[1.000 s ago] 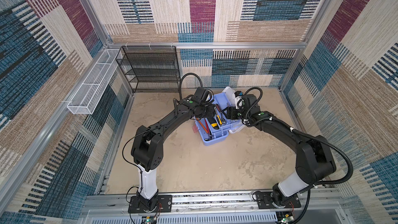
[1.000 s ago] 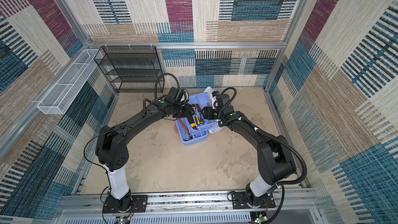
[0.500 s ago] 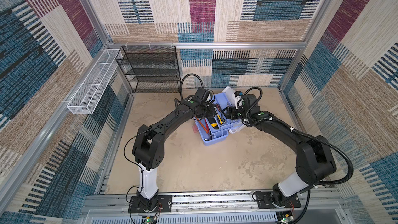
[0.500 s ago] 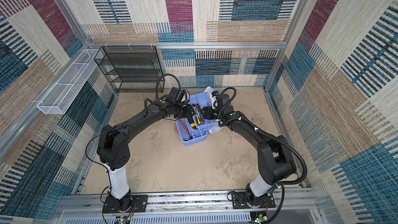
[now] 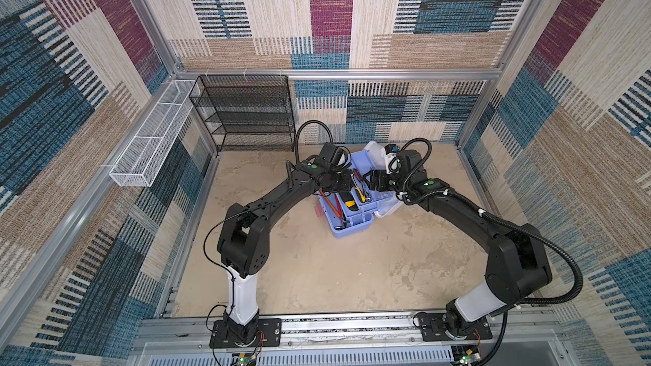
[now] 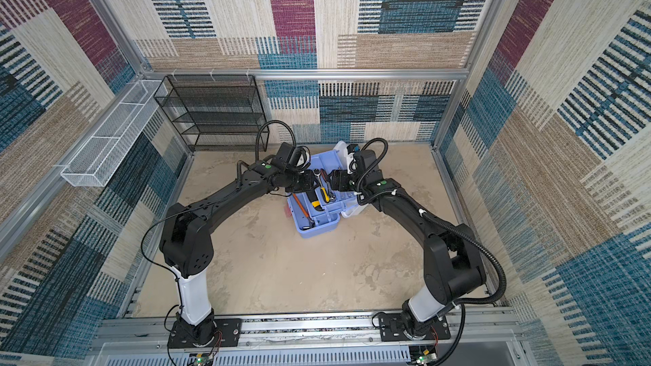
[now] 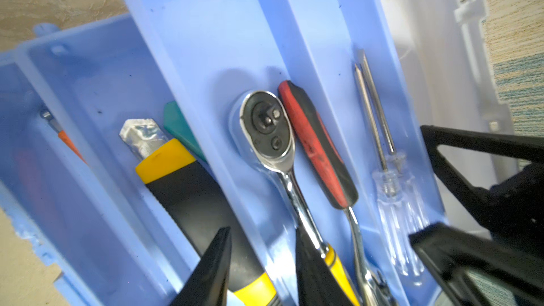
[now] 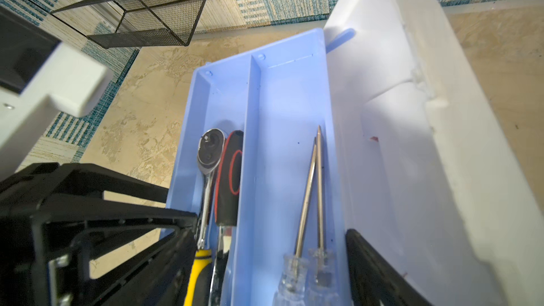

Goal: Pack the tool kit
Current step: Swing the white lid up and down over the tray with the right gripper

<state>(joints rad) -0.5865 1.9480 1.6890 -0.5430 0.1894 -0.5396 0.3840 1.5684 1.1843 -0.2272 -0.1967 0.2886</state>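
left gripper (image 7: 262,229): jaws astride fold-out tray (image 7: 235,39) wall, grip unclear; avoid ratchet (image 7: 266,125).
right gripper (image 8: 269,239): jaws wide, flanking same tray; avoid knocking it.

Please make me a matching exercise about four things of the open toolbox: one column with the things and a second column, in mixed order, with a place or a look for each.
Things:
1. ratchet
2. utility knife
3. pair of screwdrivers
4. lid

Place or look:
A. clear handles, lying closest to the lid
B. white, swung open
C. flat silver nose, beside a teal piece
D. round shiny head, beside a red-and-black handle

Pairs: 1-D, 2-C, 3-A, 4-B
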